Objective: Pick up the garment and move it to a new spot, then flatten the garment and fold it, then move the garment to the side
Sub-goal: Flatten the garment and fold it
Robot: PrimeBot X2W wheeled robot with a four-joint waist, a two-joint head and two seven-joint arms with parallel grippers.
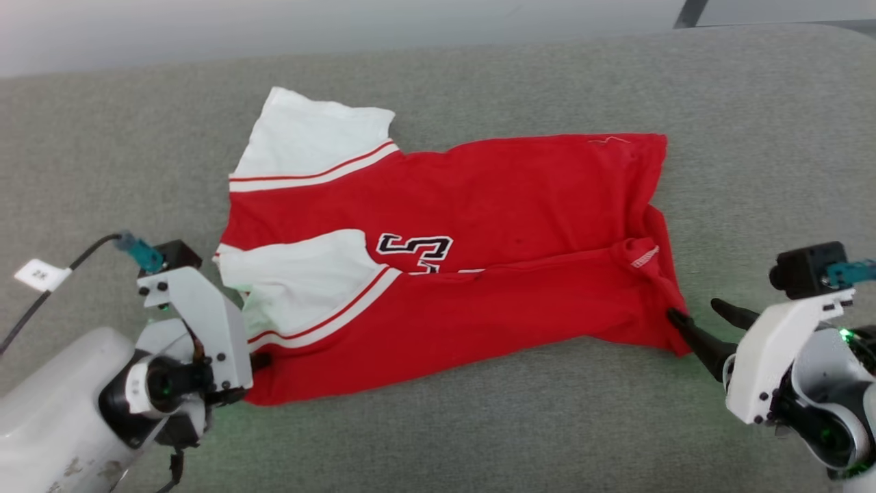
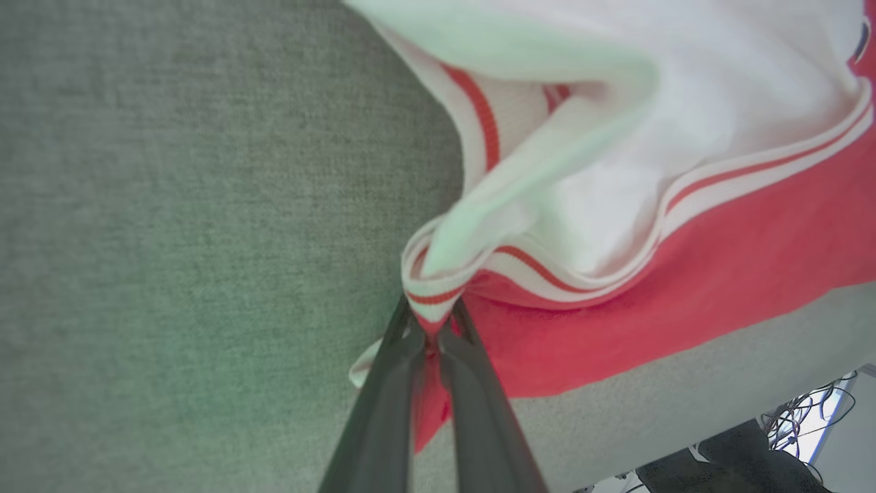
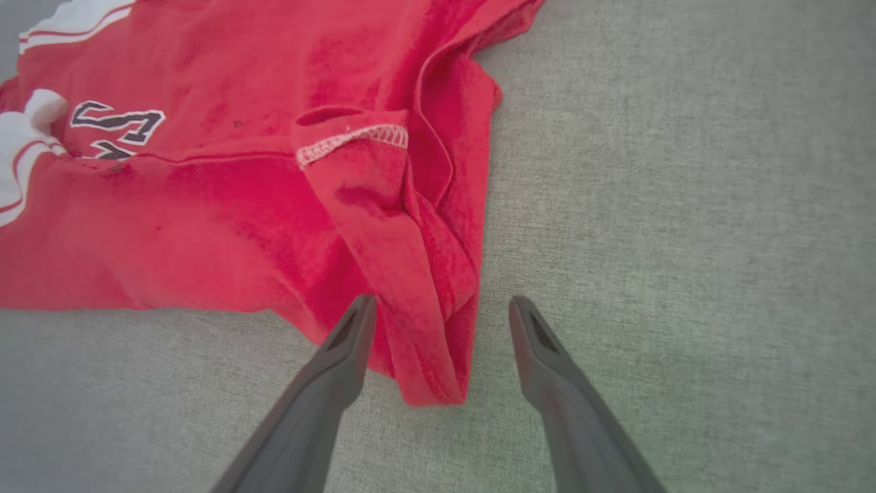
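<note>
1. The garment (image 1: 479, 226): bright red body; sleeves (image 1: 308, 137) white, edged with red-and-white stripes.
2. The numeral (image 1: 414, 248) on its chest: black, outlined in white.
3. The hem stitching (image 3: 352, 140): white on red.
4. The surface (image 1: 438, 438) beneath: uniform grey, fine woven texture.
5. The left gripper (image 2: 431, 322) and right gripper (image 3: 443, 308): plain dark grey; wrist housings (image 1: 205, 322) white.
6. The cable connector (image 1: 140, 250): teal; tag (image 1: 41, 275) white.

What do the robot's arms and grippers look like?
Each arm is a pale rounded forearm ending in a white angular bracket with black screws. The left gripper and right gripper each have two long dark tapering fingers. Small black cameras carry teal connectors; a black cable with a white tag runs from the left one.
</note>
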